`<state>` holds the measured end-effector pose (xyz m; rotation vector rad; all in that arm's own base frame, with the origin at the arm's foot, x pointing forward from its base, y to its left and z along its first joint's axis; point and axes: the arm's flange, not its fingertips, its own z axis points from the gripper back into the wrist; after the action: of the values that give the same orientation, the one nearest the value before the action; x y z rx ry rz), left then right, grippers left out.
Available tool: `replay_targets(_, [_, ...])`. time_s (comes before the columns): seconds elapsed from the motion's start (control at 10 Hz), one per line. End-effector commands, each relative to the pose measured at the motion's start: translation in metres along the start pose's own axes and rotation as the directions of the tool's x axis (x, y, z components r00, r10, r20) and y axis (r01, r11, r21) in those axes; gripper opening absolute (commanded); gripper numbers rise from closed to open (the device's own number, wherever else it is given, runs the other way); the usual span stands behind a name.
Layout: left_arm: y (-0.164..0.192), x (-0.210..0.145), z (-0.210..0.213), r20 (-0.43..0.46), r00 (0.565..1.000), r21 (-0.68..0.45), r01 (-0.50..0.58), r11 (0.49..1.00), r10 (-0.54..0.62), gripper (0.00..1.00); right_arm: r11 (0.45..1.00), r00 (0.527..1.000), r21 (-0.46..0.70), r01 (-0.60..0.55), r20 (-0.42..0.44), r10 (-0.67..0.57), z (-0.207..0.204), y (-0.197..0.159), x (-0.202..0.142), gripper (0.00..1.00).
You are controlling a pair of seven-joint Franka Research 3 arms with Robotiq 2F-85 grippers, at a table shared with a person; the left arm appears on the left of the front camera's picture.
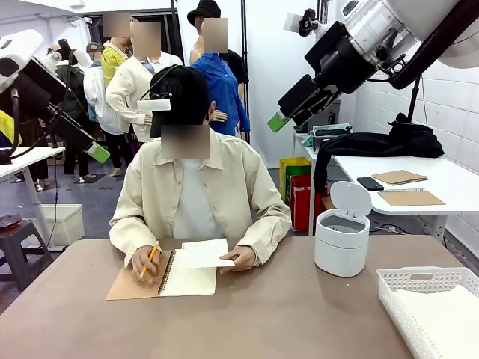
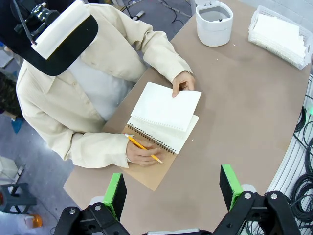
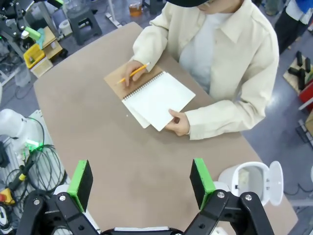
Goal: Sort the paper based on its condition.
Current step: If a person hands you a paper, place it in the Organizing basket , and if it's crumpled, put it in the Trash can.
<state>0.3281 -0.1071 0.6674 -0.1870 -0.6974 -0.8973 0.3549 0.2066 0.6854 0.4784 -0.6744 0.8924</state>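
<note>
Hovering high — left fingers (image 2: 115,193), right fingers (image 3: 80,182) spread

Busy workshop room behind a plain brown table

The brown table (image 1: 284,314) took up the near part, with a grey floor (image 1: 97,198) beyond it. Far right stood a white side table (image 1: 456,183) against a white brick wall (image 1: 449,105), with a black cloth (image 1: 397,140) dumped on it. Some red and green boxes (image 1: 299,196) sat on the floor next to it. On the left was a dark stool (image 1: 16,241), a white crate (image 1: 63,223) and another white table (image 1: 30,157). Lighting was even and bright.
</note>
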Motion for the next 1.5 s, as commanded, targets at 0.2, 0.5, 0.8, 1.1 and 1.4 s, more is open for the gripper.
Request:
replay_targets(0.2, [0.0011, 0.0004, 0.0003, 0.004, 1.0, 0.002, -0.004, 1.0, 0.004, 1.0, 1.0, 1.0, 0.0, -0.002, -0.002, 0.002, 0.0001, -0.0005, -0.0002, 1.0])
replay_targets(0.5, [0.0011, 0.0004, 0.0003, 0.004, 1.0, 0.002, -0.004, 1.0, 0.004, 1.0, 1.0, 1.0, 0.0, -0.002, -0.002, 0.002, 0.0001, -0.0005, -0.0002, 1.0])
replay_targets(0.8, [0.0011, 0.0004, 0.0003, 0.004, 1.0, 0.002, -0.004, 1.0, 0.004, 1.0, 1.0, 1.0, 0.0, -0.002, -0.002, 0.002, 0.0001, -0.0005, -0.0002, 1.0])
replay_targets(1.1, [0.0011, 0.0004, 0.0003, 0.004, 1.0, 0.002, -0.004, 1.0, 0.004, 1.0, 1.0, 1.0, 0.0, -0.002, -0.002, 0.002, 0.0001, -0.0005, -0.0002, 1.0])
replay_targets(1.4, [0.0011, 0.0004, 0.0003, 0.004, 1.0, 0.002, -0.004, 1.0, 0.004, 1.0, 1.0, 1.0, 0.0, -0.002, -0.002, 0.002, 0.0001, -0.0005, -0.0002, 1.0])
